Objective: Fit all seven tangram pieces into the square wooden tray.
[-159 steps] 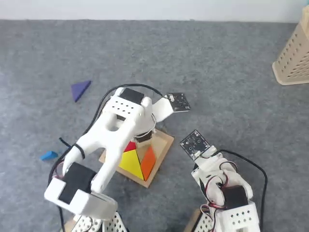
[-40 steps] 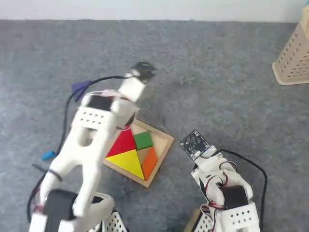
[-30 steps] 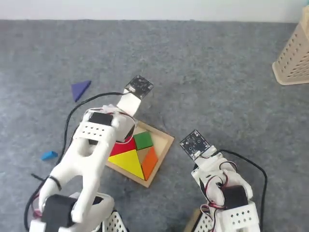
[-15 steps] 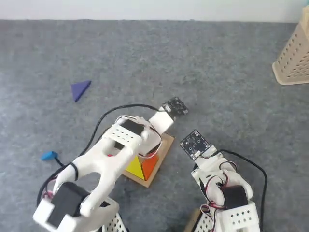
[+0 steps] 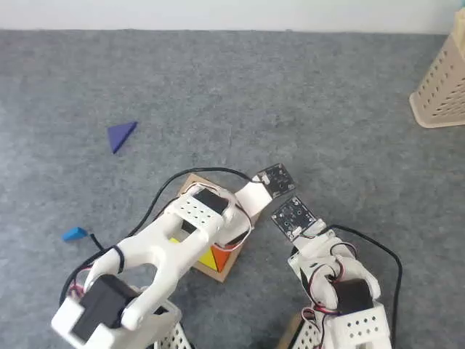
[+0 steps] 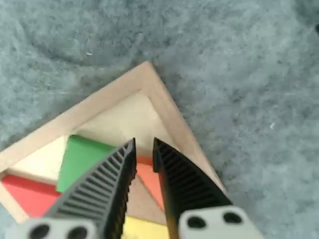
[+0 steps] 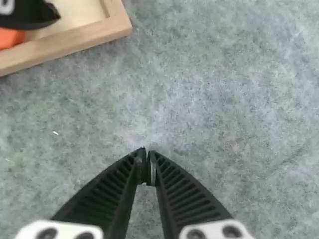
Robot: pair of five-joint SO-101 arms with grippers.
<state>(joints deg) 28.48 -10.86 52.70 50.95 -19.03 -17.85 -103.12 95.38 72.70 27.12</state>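
1. High view: the square wooden tray (image 5: 190, 180) sits cornerwise at lower centre, half under the left arm, with the yellow piece (image 5: 205, 259) and orange piece (image 5: 221, 258) peeking out. The purple triangle (image 5: 121, 134) lies well apart at upper left, its long edge slanting from upper right to lower left. The blue piece (image 5: 73, 234) lies left-to-right at the left edge. Both look light, stiff and smooth, so I'd pinch them across opposite flat edges.
2. Left wrist view: the left claw (image 6: 143, 147) hangs over the tray beside the green square (image 6: 79, 154), barely parted, nothing held.
3. Right wrist view: the right claw (image 7: 146, 167) is clenched and empty over the grey tabletop (image 7: 224, 74).

Part-filled wooden tray (image 6: 172, 117); purple triangle (image 5: 121, 134), blue piece (image 5: 73, 234) outside
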